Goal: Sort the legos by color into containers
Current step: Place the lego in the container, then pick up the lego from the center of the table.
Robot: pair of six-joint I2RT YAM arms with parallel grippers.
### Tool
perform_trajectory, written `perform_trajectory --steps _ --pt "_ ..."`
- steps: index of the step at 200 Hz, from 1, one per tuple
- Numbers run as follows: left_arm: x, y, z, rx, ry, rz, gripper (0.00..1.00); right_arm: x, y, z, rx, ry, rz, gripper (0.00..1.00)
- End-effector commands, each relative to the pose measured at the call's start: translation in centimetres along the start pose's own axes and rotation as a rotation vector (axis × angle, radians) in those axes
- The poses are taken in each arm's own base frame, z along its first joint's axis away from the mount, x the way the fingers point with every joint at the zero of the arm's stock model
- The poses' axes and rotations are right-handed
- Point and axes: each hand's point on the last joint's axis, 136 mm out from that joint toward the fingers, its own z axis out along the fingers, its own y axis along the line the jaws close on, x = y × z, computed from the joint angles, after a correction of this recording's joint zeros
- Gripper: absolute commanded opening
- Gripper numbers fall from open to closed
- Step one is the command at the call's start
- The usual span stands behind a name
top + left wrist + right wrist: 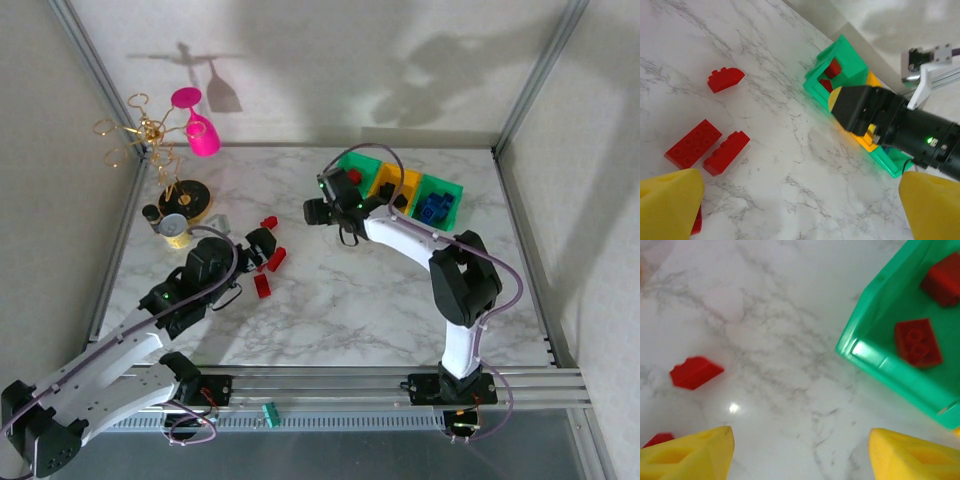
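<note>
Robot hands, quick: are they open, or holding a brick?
Left hand: open, holding nothing.
Right hand: open, holding nothing.

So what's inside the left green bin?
Two red bricks lie in the bin. From above, the right arm hides part of it, so more could be there.

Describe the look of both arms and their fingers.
Both the left arm and the right arm have white links, black joints and black bases. A purplish cable loops along each, and small green lights glow near the wrists. The fingers are yellow and blocky.
</note>
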Motion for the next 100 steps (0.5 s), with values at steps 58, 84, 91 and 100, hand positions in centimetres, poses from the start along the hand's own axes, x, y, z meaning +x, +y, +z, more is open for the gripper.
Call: perform_trajectory --steps 58,84,91,100 --pt "0.6 3.8 -2.3 -0.089 -0.010 -0.020 1.00 9.4 9.3 -0.5 -0.130 0.156 0.002 0.75" --pt "0.2 4.1 -3.0 -0.089 -0.032 -0.029 1.00 11.6 11.0 -0.2 -0.141 0.201 -0.022 0.77" --pt "0.1 4.1 -3.2 -0.087 -0.038 -0.036 1.00 12.2 11.5 -0.2 -0.150 0.214 -0.026 0.77" --pt "0.1 4.3 -3.4 -0.091 -0.042 -0.044 1.00 12.9 12.3 -0.2 -0.163 0.227 -0.029 0.78"
